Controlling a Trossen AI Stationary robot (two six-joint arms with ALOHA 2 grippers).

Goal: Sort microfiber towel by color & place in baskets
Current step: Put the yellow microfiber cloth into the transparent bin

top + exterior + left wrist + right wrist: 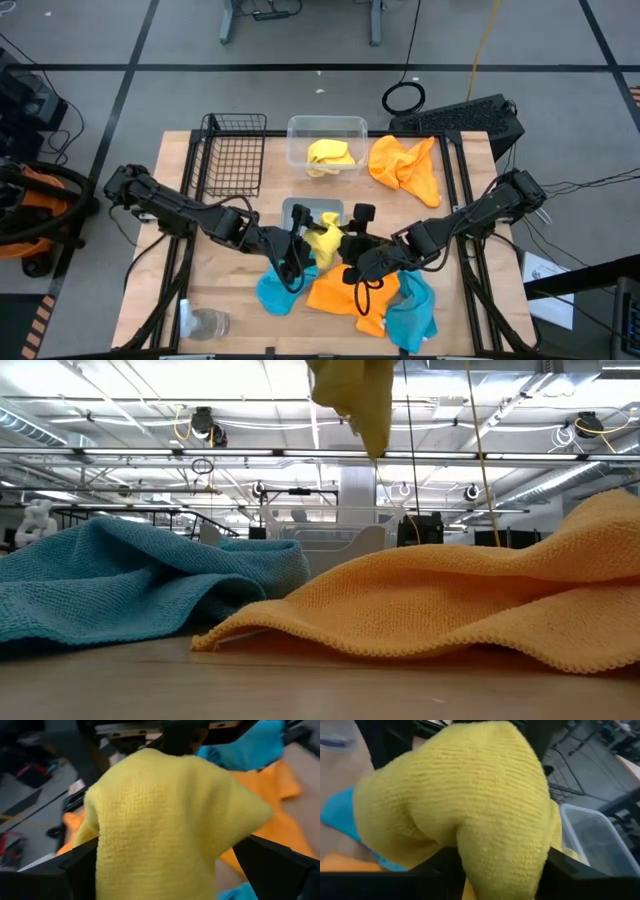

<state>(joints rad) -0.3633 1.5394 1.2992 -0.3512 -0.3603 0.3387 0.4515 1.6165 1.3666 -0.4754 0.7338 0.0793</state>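
Roughly centred, the wooden table (175,200) carries all of it. At the far edge the black wire-mesh basket (235,152) sits on the left. The clear plastic tub (352,128) is just beside it on the right, with a yellow towel (330,157) inside. An orange towel (405,165) lies crumpled on the table just right of the tub.

Near the front edge sits a towel pile: teal towel (272,292) on the left, a second orange towel (335,293) in the middle, another teal towel (412,312) on the right, all touching or overlapping. In the low view the teal (120,580) and the orange (470,600) lie rumpled on the tabletop.

The grey tray (300,210) is mid-table, partly covered by the arms.

Both arms meet over the tray and pile, around a lifted yellow towel (325,242). It hangs off the table (352,395) and fills both wrist views (170,825) (470,810).

The left gripper (305,235) has its jaws wide apart, with the towel between the fingers (80,865). The right gripper (355,247) is against the same towel, but cannot tell whether it's clamped or loose.

A clear bottle lies at the front left corner.
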